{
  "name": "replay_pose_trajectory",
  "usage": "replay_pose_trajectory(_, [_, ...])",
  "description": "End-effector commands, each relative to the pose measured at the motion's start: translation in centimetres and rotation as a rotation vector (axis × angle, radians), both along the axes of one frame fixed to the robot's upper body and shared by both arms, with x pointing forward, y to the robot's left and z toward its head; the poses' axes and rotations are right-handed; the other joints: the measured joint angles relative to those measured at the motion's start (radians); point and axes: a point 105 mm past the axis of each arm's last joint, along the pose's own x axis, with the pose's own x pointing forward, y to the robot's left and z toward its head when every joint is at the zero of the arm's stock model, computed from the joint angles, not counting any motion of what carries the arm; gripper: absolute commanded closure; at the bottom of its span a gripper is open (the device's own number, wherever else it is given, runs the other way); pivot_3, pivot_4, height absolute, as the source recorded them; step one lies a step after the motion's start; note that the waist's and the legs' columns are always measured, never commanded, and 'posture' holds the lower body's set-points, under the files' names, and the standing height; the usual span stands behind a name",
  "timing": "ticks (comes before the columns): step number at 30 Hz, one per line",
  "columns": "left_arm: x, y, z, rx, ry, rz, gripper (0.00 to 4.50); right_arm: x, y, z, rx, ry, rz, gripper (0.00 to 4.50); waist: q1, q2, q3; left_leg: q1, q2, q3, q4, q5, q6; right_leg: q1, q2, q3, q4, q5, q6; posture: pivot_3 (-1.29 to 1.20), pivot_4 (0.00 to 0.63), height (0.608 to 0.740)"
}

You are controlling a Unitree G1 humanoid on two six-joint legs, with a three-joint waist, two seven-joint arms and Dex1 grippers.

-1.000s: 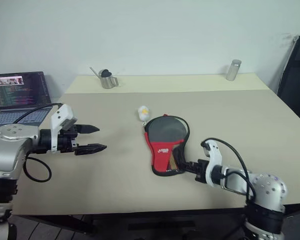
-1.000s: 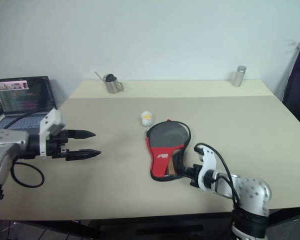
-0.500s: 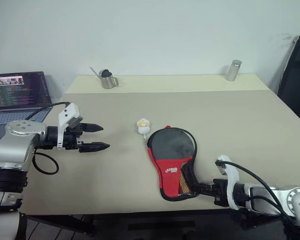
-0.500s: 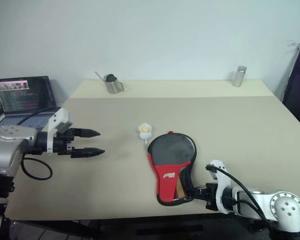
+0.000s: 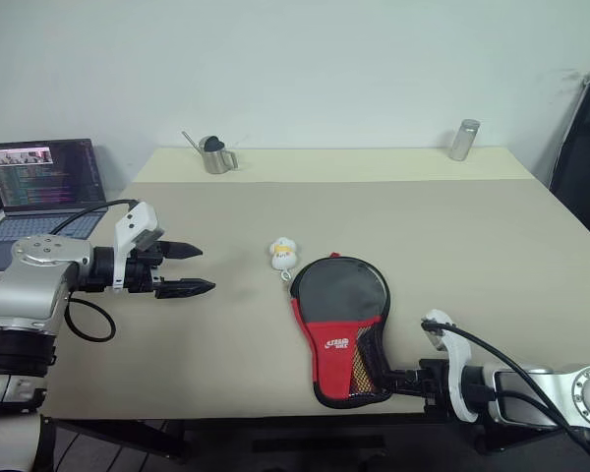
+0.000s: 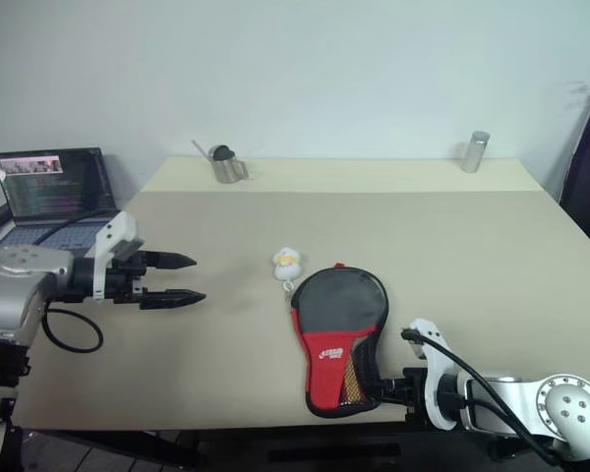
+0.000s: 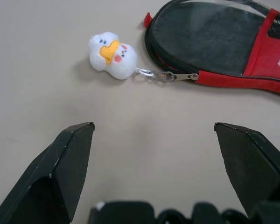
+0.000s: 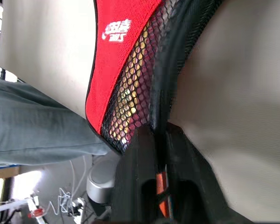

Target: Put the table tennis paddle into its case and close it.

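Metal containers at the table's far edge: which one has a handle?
The metal cup at the far left has a handle; the plain cylinder at the far right has none.

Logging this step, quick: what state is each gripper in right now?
Left gripper: open, holding nothing.
Right gripper: closed on the black-and-red fabric paddle case's handle-end edge.

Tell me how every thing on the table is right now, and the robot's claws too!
case: lying flat, paddle inside, handle end at the table's front edge.
duck charm: lying beside the case, clipped to its zipper pull.
laptop: open, screen on.
metal cup: upright.
metal can: upright.
left claw: open, holding nothing.
right claw: pinching the case's black edge.
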Motion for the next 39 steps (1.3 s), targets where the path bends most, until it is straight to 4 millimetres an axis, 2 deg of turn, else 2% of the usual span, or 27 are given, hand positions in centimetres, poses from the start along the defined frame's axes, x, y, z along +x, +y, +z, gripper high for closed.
replay_pose_trajectory(1, [0.1,0.0,1.3,0.007,-0.060,-0.002,0.00,0.0,0.5,1.4,0.034,-0.042,0.043,2.76,0.000,0.000,0.000,0.000,0.000,0.000,0.000,0.000,0.000,0.000,0.000,0.000,0.000,0.000,0.000,0.00,0.150,0.740])
replay_pose_trajectory(4, [0.2,0.0,1.4,0.005,-0.066,0.002,0.00,-0.4,0.4,2.1,0.046,-0.068,0.091,1.80,0.001,0.000,0.000,0.000,0.000,0.000,0.000,0.000,0.000,0.000,0.000,0.000,0.000,0.000,0.000,0.00,0.150,0.740])
replay_pose_trajectory(6, [0.3,0.1,1.4,0.004,-0.072,0.006,0.00,-1.5,0.0,3.2,0.062,-0.105,0.160,1.13,0.003,0.000,0.000,0.000,0.000,0.000,0.000,0.000,0.000,0.000,0.000,0.000,0.000,0.000,0.000,0.00,0.150,0.740])
replay_pose_trajectory(8, [0.4,0.3,1.5,0.003,-0.080,0.015,0.00,-2.3,-1.2,4.3,0.033,-0.169,0.222,0.35,0.006,0.000,0.000,-0.001,0.000,-0.001,0.000,0.000,0.001,0.001,0.000,-0.001,-0.001,0.000,0.000,0.00,0.150,0.740])
replay_pose_trajectory(9, [0.4,0.4,1.6,0.002,-0.084,0.020,0.00,-2.5,-1.6,4.6,0.022,-0.193,0.238,0.11,0.007,0.000,0.000,-0.001,0.000,-0.001,0.000,0.000,0.001,0.001,0.000,-0.001,-0.002,0.000,0.000,0.00,0.150,0.740])
replay_pose_trajectory(11, [0.9,0.5,2.0,-0.014,-0.114,0.042,0.00,-1.9,-2.1,6.8,0.023,-0.341,0.276,0.05,0.007,0.000,0.000,0.000,0.000,-0.001,0.001,-0.001,0.003,0.004,0.001,-0.003,-0.005,0.000,0.001,0.00,0.150,0.740])
replay_pose_trajectory(13, [1.5,0.3,2.7,-0.048,-0.152,0.064,0.00,-0.5,-1.5,10.0,0.059,-0.550,0.289,0.05,0.005,0.000,0.000,0.003,0.003,0.000,0.001,-0.002,0.004,0.010,0.004,-0.003,-0.010,0.001,0.002,0.00,0.150,0.740])
replay_pose_trajectory(15, [2.2,0.0,3.1,-0.062,-0.180,0.084,0.00,1.5,-0.1,12.4,0.049,-0.751,0.284,0.05,0.004,-0.001,0.000,0.005,0.007,0.001,0.002,-0.002,0.004,0.013,0.008,-0.004,-0.013,0.001,0.003,0.00,0.150,0.740])
replay_pose_trajectory(16, [2.5,-0.1,3.2,-0.060,-0.187,0.093,0.00,2.3,0.5,13.0,0.038,-0.810,0.281,0.05,0.003,-0.002,0.001,0.006,0.008,0.001,0.002,-0.002,0.004,0.013,0.009,-0.003,-0.013,0.001,0.004,0.00,0.150,0.740])
replay_pose_trajectory(18, [3.4,-0.2,2.9,-0.040,-0.197,0.133,0.00,5.0,1.8,13.4,-0.007,-0.895,0.220,0.05,0.002,-0.002,0.000,0.007,0.010,0.002,0.001,-0.002,0.003,0.013,0.011,-0.002,-0.013,0.001,0.004,0.00,0.150,0.740])
replay_pose_trajectory(20, [4.3,-0.3,2.8,-0.036,-0.204,0.176,0.00,7.9,2.7,12.5,-0.119,-0.949,0.158,0.05,0.003,-0.002,0.000,0.009,0.012,0.002,0.001,-0.002,0.002,0.013,0.012,0.000,-0.012,0.003,0.000,0.00,0.150,0.740])
replay_pose_trajectory(21, [4.5,-0.3,2.8,-0.037,-0.206,0.187,0.00,8.6,2.9,12.0,-0.155,-0.964,0.145,0.05,0.003,-0.002,0.000,0.009,0.012,0.002,0.001,-0.002,0.002,0.013,0.012,0.000,-0.011,0.004,-0.002,0.00,0.150,0.740])
replay_pose_trajectory(24, [5.7,-1.1,2.4,-0.025,-0.234,0.234,0.00,10.7,3.8,8.7,-0.279,-0.959,0.144,0.05,0.007,-0.003,0.000,0.005,0.011,0.002,0.001,0.000,-0.002,0.008,0.013,0.000,-0.010,0.005,-0.003,0.00,0.150,0.740])
replay_pose_trajectory(27, [5.6,-2.7,2.2,-0.067,-0.230,0.211,0.00,11.2,4.6,6.4,-0.304,-0.936,0.166,0.05,0.008,-0.004,-0.001,-0.006,0.009,0.004,0.003,0.000,-0.004,-0.003,0.013,0.000,-0.009,0.005,-0.003,0.00,0.150,0.740])
replay_pose_trajectory(30, [5.3,-3.9,2.2,-0.098,-0.221,0.176,0.00,11.4,5.2,5.0,-0.276,-0.900,0.180,0.05,0.004,-0.004,-0.001,-0.016,0.009,0.005,0.004,0.000,-0.004,-0.012,0.012,0.000,-0.009,0.006,-0.003,0.00,0.150,0.740])
replay_pose_trajectory(33, [5.1,-5.0,2.1,-0.113,-0.213,0.151,0.00,12.0,6.0,3.6,-0.264,-0.882,0.179,0.05,0.001,-0.004,-0.001,-0.016,0.010,0.005,0.004,0.000,-0.005,-0.013,0.011,0.000,-0.009,0.006,-0.003,0.00,0.150,0.740])
replay_pose_trajectory(39, [5.2,-6.1,2.4,-0.132,-0.215,0.136,0.00,13.3,7.4,2.8,-0.204,-0.884,0.134,0.05,-0.003,-0.004,-0.001,-0.012,0.011,0.006,0.003,0.002,-0.007,-0.013,0.014,0.002,-0.005,0.007,-0.005,0.00,0.150,0.740])
